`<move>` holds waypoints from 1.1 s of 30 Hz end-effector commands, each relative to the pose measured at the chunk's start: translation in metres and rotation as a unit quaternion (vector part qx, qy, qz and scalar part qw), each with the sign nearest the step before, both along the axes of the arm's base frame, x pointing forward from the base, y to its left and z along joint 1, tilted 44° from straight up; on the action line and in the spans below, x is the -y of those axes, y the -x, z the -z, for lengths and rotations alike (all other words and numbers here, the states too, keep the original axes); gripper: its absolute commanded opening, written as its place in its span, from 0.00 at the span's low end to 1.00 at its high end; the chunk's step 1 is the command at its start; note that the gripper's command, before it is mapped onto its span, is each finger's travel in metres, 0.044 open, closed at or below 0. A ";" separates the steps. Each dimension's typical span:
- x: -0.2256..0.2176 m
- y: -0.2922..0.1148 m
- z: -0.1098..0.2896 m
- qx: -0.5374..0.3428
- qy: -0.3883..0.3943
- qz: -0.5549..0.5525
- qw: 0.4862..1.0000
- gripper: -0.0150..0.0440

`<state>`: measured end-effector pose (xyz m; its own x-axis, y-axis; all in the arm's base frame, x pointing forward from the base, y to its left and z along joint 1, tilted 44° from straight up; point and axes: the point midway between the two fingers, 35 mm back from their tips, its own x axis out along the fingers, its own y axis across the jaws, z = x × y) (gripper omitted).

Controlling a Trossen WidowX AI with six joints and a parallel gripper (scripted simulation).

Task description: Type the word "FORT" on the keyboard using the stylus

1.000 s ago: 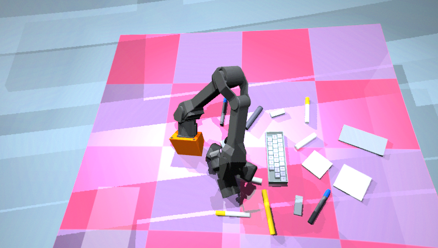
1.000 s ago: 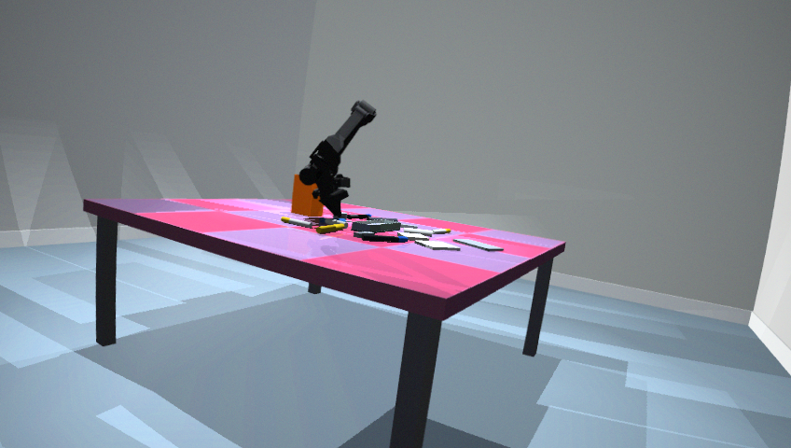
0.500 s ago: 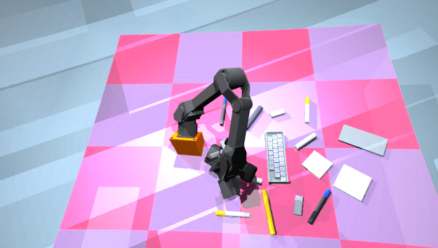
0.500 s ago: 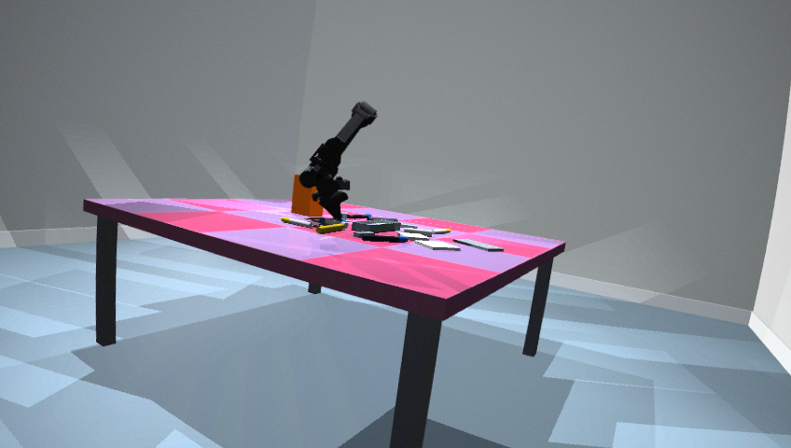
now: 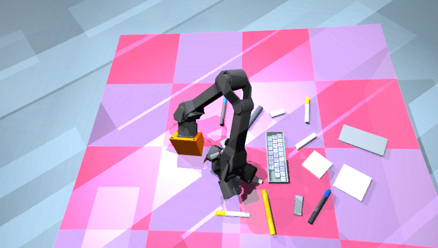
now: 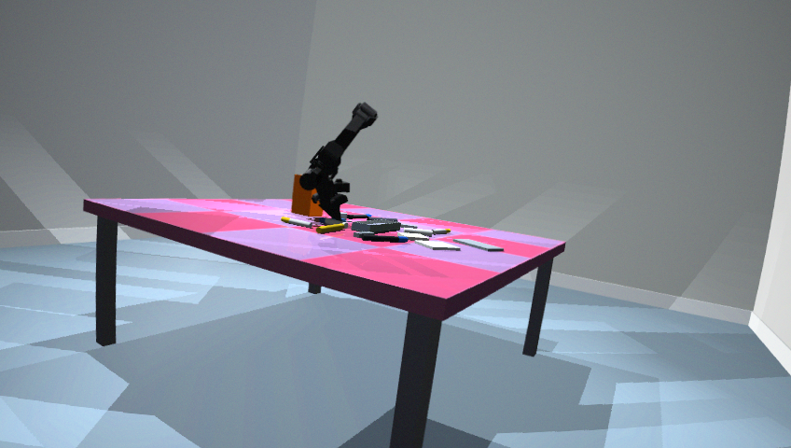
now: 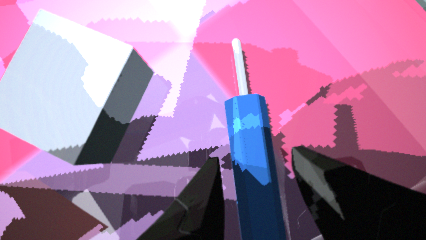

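The stylus [image 7: 252, 130] has a blue barrel and a thin white tip. In the wrist view it lies between the two black fingers and points up the picture, with a gap on each side. My gripper [image 7: 255, 161] [image 6: 337, 217] is part open around the stylus and low over the desk. In the top view the arm hides the fingertips and the stylus. The keyboard [image 5: 277, 156] [image 6: 376, 227] is a grey tray with rows of white keys, right of the gripper in the top view.
A white block [image 7: 65, 75] lies left of the stylus in the wrist view. A yellow marker [image 5: 268, 212] and a white marker with a yellow cap [image 5: 233, 213] lie near the gripper. A black marker with a blue cap [image 5: 318, 207] and flat pads [image 5: 352, 182] [image 5: 317, 164] lie farther right.
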<state>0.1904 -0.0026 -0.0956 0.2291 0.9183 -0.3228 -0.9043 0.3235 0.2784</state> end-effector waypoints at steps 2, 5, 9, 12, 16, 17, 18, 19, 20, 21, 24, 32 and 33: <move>0.000 0.000 0.000 0.000 0.000 0.000 1.000 0.42; 0.000 0.000 0.000 0.000 0.000 0.000 1.000 0.32; 0.000 0.000 0.000 0.000 0.000 0.000 1.000 0.27; 0.000 0.000 0.000 0.000 0.000 0.000 1.000 0.25; 0.002 0.000 -0.002 0.000 0.000 0.000 1.000 0.25; 0.004 0.000 -0.004 0.000 0.000 0.000 1.000 0.25; 0.007 -0.001 -0.006 0.000 0.001 0.000 1.000 0.25; 0.010 -0.001 -0.010 -0.001 0.001 0.000 1.000 0.25; 0.014 -0.001 -0.014 -0.001 0.001 0.001 1.000 0.25; 0.019 -0.001 -0.018 -0.001 0.001 0.001 1.000 0.25; 0.032 0.000 -0.033 -0.001 0.001 0.001 1.000 0.25; 0.033 -0.001 -0.033 -0.010 0.002 -0.005 1.000 0.25; 0.034 -0.002 -0.033 -0.018 0.007 -0.016 1.000 0.25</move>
